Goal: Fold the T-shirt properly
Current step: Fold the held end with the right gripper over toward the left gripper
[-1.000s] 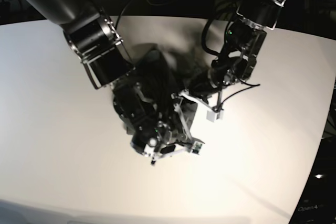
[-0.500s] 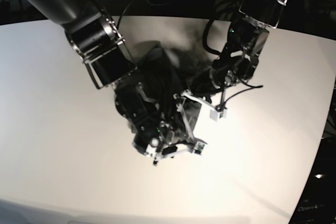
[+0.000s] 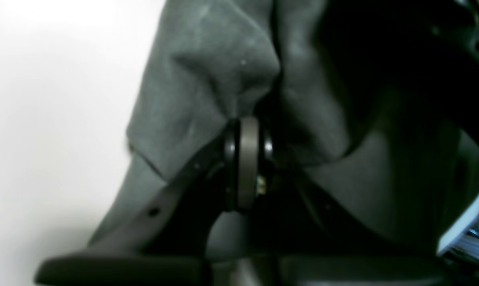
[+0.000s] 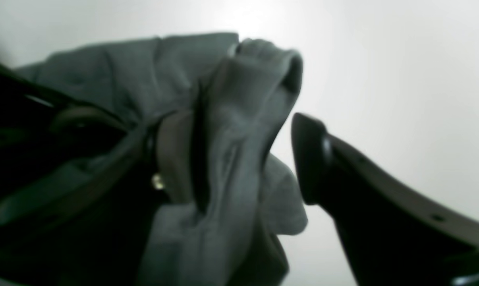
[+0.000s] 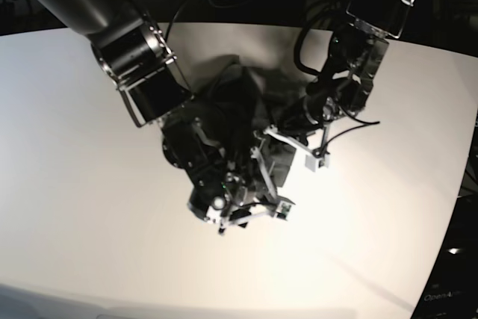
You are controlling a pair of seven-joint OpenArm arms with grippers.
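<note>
Fingers (image 3: 243, 167) of left gripper pinched tight on T-shirt (image 3: 207, 75) fold. Right fingers (image 4: 311, 159) spread apart, cloth ridge between, only one touching. T-shirt bunched mid-desk (image 5: 82, 184), under both arms. Risk: single pinch drags whole bundle, wrinkles worsen, fold collapses.

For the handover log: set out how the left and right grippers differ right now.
Left gripper: jaws shut, pads pressed together on a fold of the T-shirt. Right gripper: jaws apart, cloth draped on one finger, the other finger clear of it. In the base view the left gripper is farther back, the right nearer the front edge. Both are at the bunched T-shirt over the white table.
</note>
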